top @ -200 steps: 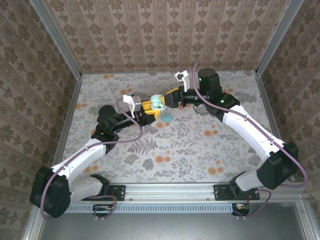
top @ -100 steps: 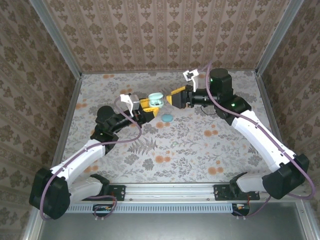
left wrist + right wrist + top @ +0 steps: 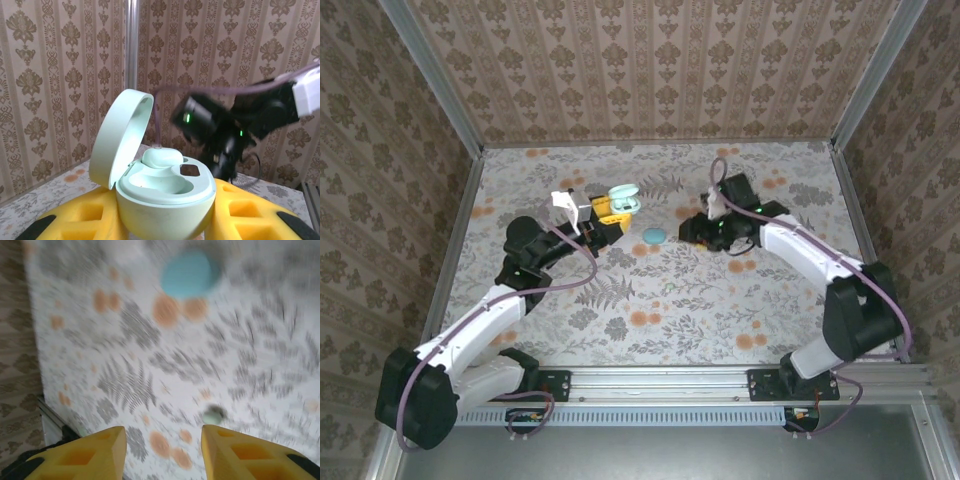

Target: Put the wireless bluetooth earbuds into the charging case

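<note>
Left wrist close-up: earbud (image 3: 161,158) seated inside the charging case (image 3: 165,197) (lid (image 3: 120,137) up).

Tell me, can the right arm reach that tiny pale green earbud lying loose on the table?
Probably yes. The earbud lies alone on the flowered tablecloth, just ahead of the right arm's fingers, which stand apart with nothing between them, and nothing covers it.

Overhead looking down, wrist cameras close in

Charging case (image 3: 165,200) between left fingers (image 3: 247,217)
</note>
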`<state>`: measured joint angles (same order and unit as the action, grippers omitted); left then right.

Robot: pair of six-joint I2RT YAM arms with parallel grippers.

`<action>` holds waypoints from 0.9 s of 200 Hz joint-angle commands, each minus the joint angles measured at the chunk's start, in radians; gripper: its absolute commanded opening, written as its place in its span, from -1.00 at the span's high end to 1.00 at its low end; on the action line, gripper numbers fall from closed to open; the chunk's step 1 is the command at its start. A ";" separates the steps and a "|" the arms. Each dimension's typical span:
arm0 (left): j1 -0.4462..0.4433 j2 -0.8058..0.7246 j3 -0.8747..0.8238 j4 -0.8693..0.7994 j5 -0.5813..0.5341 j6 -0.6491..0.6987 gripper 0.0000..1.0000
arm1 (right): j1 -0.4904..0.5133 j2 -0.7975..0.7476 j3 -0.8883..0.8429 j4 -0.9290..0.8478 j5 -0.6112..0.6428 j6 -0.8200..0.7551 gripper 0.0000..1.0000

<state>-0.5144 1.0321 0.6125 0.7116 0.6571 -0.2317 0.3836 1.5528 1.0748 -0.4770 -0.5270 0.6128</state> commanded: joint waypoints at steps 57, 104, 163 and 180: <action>0.013 -0.045 -0.010 0.003 -0.007 0.035 0.49 | 0.186 0.154 -0.074 0.033 0.100 0.257 -0.07; 0.018 -0.062 -0.012 -0.015 -0.007 0.043 0.48 | 0.216 0.190 -0.082 0.068 0.160 0.311 -0.08; 0.023 -0.062 -0.011 -0.016 -0.007 0.043 0.48 | 0.229 0.236 -0.059 0.086 0.167 0.314 0.01; 0.024 -0.065 -0.011 -0.018 -0.005 0.043 0.48 | 0.231 0.247 -0.047 0.086 0.167 0.308 0.04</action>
<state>-0.4965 0.9897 0.6037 0.6807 0.6537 -0.2058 0.6060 1.7741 1.0039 -0.3931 -0.3847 0.9062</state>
